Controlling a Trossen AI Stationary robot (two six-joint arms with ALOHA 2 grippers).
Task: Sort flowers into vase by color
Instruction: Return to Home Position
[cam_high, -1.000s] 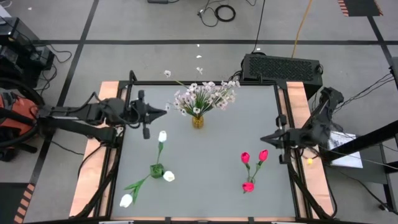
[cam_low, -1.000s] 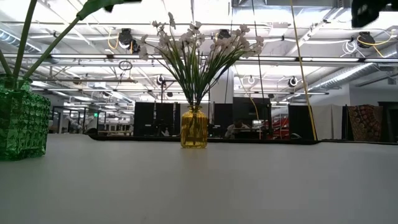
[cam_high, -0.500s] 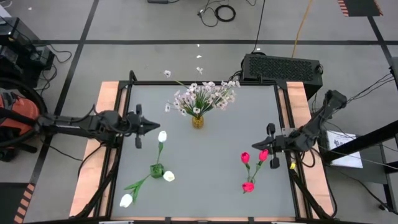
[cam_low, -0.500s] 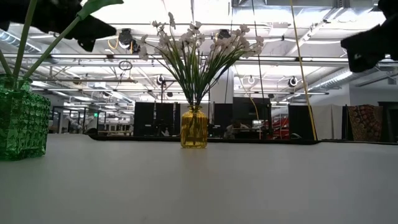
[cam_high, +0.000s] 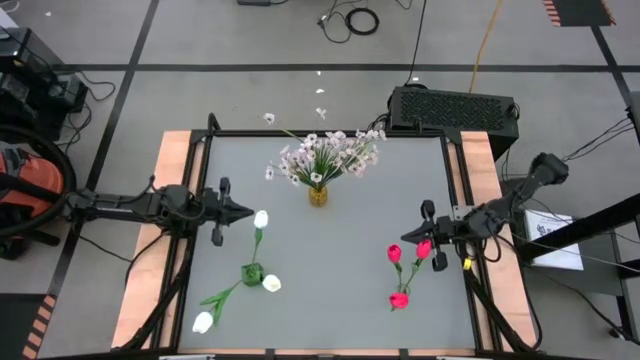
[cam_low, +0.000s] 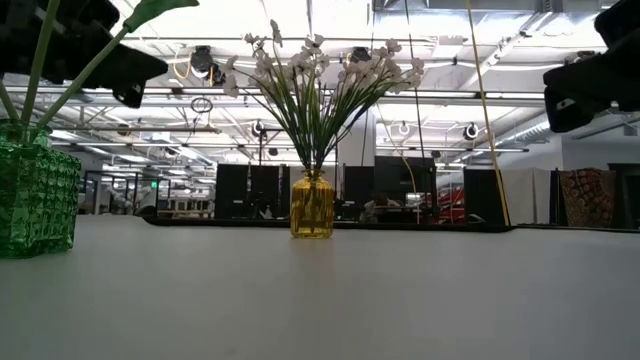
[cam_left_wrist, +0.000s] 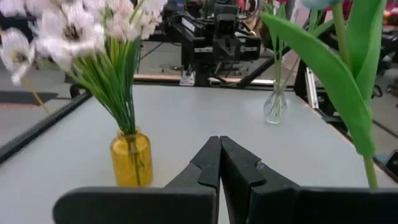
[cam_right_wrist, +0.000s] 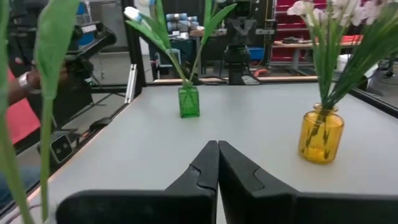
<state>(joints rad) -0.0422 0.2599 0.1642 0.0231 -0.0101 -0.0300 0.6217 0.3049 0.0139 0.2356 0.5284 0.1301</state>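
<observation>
Flowers look sorted, folks: red tulips (cam_high: 424, 248) in the transparent vase (cam_left_wrist: 275, 107) by the right edge of the table (cam_high: 340, 310), white tulips (cam_high: 261, 218) in the green vase (cam_right_wrist: 189, 101) toward the near-left corner, pale blossom sprays (cam_high: 325, 152) in the yellow vase (cam_high: 318, 196) at the middle of the far edge. So this reads as the retreat home. The left gripper (cam_left_wrist: 218, 142) hangs high just inside the left edge, clenched on nothing, its tip just beside the nearest white tulip head. The right gripper (cam_right_wrist: 217, 146) hangs just inside the right edge, likewise clenched and empty, tip near the red heads. The smart play, I'd say: draw each arm straight outward over its own edge, no dip, no sideways swing, fingers closed. One brush against a long stem could tip a light vase.
</observation>
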